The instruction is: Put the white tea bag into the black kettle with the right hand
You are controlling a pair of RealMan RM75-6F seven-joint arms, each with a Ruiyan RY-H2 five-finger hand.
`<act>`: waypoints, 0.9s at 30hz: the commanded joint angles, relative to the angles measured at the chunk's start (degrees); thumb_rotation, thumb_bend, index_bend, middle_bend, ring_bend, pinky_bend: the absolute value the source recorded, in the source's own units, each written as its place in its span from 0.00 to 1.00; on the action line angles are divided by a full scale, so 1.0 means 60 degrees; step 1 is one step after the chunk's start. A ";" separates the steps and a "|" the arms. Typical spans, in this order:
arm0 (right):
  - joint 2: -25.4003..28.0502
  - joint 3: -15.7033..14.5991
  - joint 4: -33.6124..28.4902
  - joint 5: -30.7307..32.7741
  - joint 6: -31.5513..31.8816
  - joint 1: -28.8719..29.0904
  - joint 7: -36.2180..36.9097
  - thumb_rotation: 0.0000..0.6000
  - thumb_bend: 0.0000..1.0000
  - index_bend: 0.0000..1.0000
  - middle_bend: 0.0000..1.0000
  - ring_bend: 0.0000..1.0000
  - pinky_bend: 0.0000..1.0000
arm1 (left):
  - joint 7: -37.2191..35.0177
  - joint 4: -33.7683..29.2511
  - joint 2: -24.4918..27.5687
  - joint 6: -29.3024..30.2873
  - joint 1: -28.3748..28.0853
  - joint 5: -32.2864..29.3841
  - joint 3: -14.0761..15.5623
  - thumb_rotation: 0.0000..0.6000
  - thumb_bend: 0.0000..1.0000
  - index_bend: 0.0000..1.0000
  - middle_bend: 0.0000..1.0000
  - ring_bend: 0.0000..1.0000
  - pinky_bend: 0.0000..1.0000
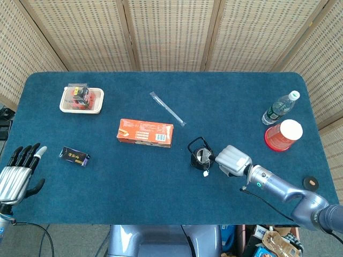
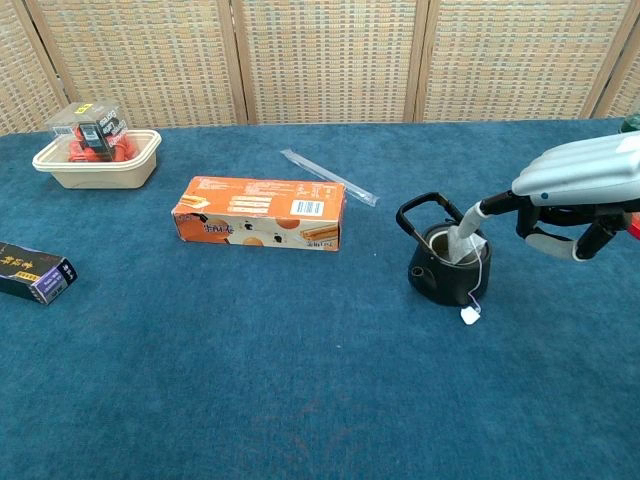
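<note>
Nearest you, at the table's 8 o'clock edge, your left hand (image 1: pixel 19 171) rests with fingers spread and nothing in them. Just beyond it lies a small dark box (image 1: pixel 74 156).

At 5 o'clock your right hand (image 2: pixel 580 190) hovers just to the 3 o'clock side of the black kettle (image 2: pixel 443 262). One extended fingertip (image 2: pixel 478 213) touches the top of the white tea bag (image 2: pixel 462 243), with the remaining fingers curled beneath the palm. Whether the bag is pinched or merely pressed you cannot tell, since the thumb side is hidden.

The tea bag sits in the kettle's open mouth, its upper corner rising above the rim. Its string runs over the rim at 5 o'clock, and the small paper tag (image 2: pixel 468 315) lies on the blue table (image 2: pixel 300 400) just beside the kettle's base.

Expect the bag to be very light, soft and easily crumpled. It will fold rather than resist a push, and the paper could tear under a hard squeeze. Take it by the upper corner, or nudge it downward from the top. The small kettle looks light enough to slide or tip if you press sideways, so press straight down.

Beyond, toward the centre, lies an orange carton (image 2: pixel 260 212). Farther out are a clear-wrapped straw (image 2: pixel 328 176), a food tray (image 2: pixel 97 159) at 10 o'clock, and a red cup (image 1: pixel 283 135) with a water bottle (image 1: pixel 279 108) at 2 o'clock.
</note>
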 commanded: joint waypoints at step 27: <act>-0.0383 0.0302 -0.0154 0.1722 -0.1991 0.0596 -0.2084 1.00 0.84 0.15 0.83 0.87 0.94 | -0.0396 0.0392 -0.0212 -0.0040 0.0057 0.0035 0.0103 1.00 0.37 0.02 0.00 0.00 0.00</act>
